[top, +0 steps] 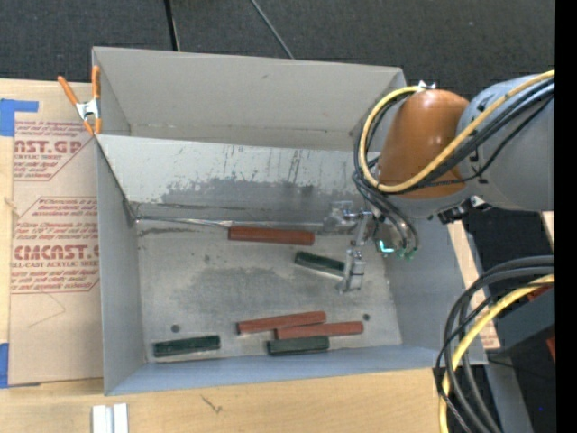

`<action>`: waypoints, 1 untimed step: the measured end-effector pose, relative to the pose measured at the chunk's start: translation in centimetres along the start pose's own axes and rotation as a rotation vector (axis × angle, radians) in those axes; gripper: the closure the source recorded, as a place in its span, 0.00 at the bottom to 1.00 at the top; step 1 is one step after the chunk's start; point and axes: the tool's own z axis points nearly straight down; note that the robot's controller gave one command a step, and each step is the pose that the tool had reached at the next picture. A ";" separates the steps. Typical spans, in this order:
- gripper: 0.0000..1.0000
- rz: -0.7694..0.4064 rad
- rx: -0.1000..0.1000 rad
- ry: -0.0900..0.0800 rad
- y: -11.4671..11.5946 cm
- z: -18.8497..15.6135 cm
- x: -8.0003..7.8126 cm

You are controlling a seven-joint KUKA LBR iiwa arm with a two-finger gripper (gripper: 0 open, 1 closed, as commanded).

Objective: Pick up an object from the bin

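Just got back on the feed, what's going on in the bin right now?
The arm's gripper is low inside the bin, at the right end of a dark green bar lying right of centre. Nothing is lifted yet. A red-brown bar lies just behind it, and four more bars lie near the front wall.

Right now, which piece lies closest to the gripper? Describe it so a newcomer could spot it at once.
Look at the grey bin, right of its floor's middle, where the gripper hangs. Just left of it lies a short dark green bar. The other two green bars lie by the near wall, and its neighbour farther back is a reddish-brown bar.
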 end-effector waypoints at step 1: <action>0.00 -0.001 0.001 -0.007 0.0 -0.4 -0.2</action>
